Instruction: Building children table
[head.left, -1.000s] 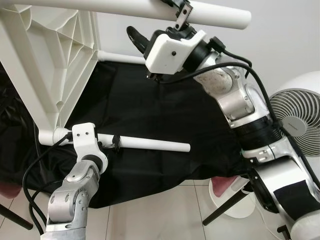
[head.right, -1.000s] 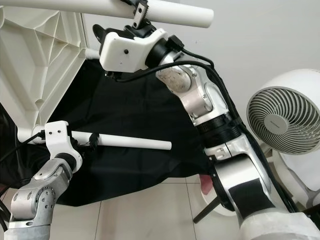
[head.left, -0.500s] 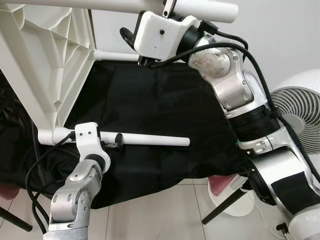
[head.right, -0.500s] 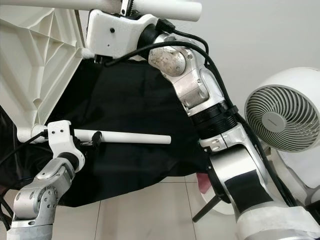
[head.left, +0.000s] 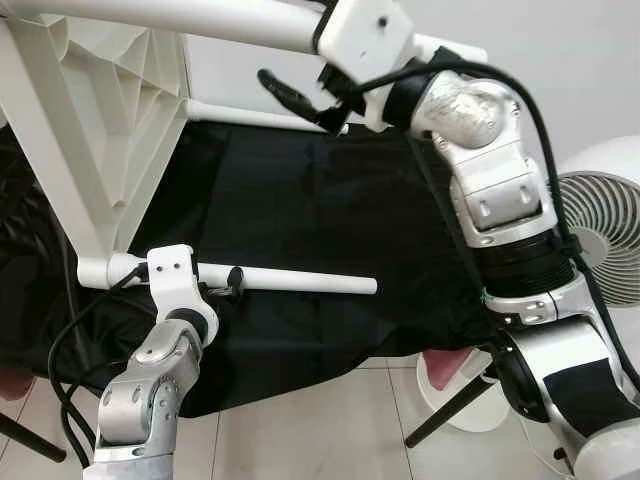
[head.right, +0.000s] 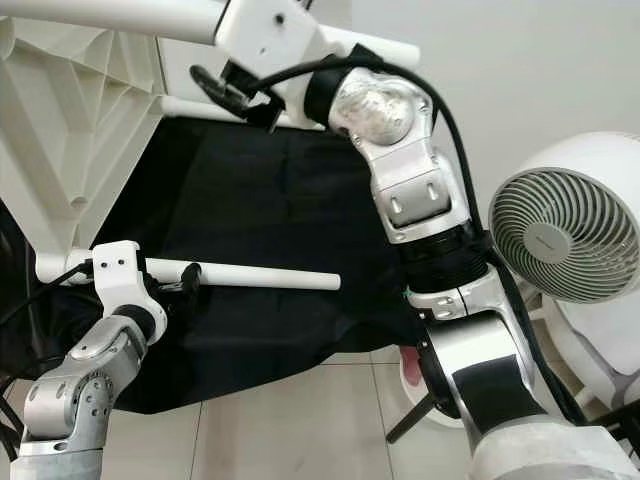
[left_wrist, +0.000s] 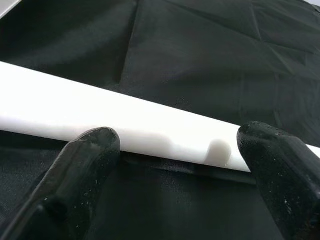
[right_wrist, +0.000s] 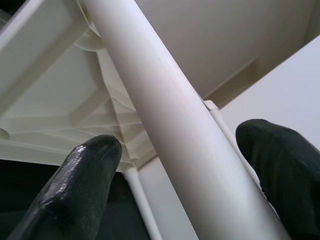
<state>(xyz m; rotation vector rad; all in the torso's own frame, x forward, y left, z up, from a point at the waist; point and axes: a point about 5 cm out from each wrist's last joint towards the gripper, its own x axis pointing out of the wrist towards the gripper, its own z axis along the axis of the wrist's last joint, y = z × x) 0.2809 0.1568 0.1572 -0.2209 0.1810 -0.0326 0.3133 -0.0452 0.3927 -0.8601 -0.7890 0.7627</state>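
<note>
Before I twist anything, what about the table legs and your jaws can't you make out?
- Upper leg: right arm's white housing covers the middle; far end unclear.
- Lower leg beside its socket joint: left wrist housing hides it in the eye views.
- Right gripper: fingers straddle the upper leg, contact unclear.
- Table top: cut off by frame edge.

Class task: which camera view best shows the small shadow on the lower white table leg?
The left wrist view: the shadow sits close up on the lower table leg, between the left gripper fingers. In both eye views the leg is small, and no shadow can be made out.
</note>
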